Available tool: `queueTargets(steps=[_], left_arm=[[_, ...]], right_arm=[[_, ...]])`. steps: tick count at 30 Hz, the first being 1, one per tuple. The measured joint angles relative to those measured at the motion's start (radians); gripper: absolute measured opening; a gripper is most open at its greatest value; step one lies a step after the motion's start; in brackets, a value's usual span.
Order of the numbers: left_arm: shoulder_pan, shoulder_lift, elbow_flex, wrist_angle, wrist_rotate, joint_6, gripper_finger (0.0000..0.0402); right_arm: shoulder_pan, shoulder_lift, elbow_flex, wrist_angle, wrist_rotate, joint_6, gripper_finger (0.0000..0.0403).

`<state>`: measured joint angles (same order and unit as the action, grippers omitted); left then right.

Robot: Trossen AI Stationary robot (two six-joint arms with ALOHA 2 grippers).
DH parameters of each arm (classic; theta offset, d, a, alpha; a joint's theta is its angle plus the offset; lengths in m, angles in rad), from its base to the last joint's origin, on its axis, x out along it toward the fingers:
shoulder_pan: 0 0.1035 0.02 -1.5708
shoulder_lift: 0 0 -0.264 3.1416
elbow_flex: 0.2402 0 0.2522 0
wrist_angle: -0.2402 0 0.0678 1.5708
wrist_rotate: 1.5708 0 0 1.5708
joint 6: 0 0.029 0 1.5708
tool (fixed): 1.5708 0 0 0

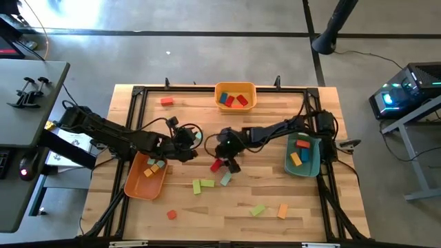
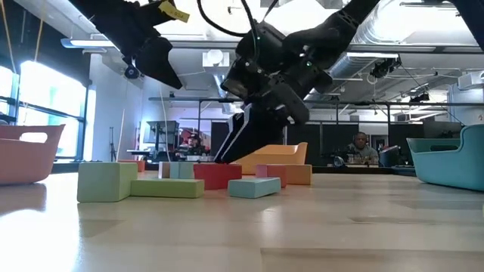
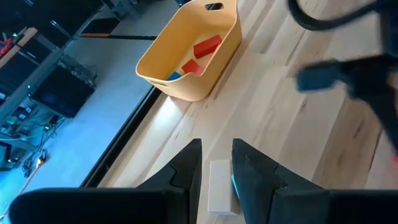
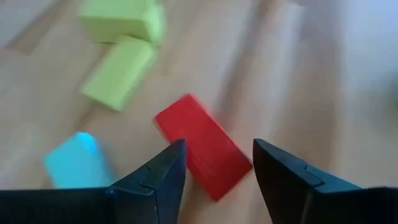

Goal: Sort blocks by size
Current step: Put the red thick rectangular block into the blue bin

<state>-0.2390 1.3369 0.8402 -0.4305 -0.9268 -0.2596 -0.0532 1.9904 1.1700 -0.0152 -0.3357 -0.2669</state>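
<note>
Table [image 1: 303, 213] strewn with blocks, right gripper [image 4: 214, 163] open astride red block [image 4: 202, 154], poised to grab; left gripper [image 3: 216, 167] pinching pale block [image 3: 220, 186].

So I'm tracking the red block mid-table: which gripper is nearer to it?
Right. The right gripper hangs directly over the red block, fingers straddling it. The left gripper sits off beside the orange tray, holding a pale block.
</note>
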Motion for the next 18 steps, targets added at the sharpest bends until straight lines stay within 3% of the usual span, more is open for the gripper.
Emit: queueTargets(steps=[7, 13, 18], left_arm=[[-0.004, 0.000, 0.000, -0.006, -0.002, 0.000, 0.0074], [-0.005, 0.000, 0.000, -0.015, -0.002, -0.001, 0.0074], [-0.005, 0.000, 0.000, -0.017, -0.002, -0.001, 0.0074]], right_arm=[[-0.041, -0.087, 0.000, -0.021, -0.006, 0.079, 0.0179], [-0.012, -0.048, -0.003, -0.026, -0.018, -0.124, 0.0179], [-0.011, -0.010, -0.002, -0.018, -0.023, -0.169, 0.0179]])
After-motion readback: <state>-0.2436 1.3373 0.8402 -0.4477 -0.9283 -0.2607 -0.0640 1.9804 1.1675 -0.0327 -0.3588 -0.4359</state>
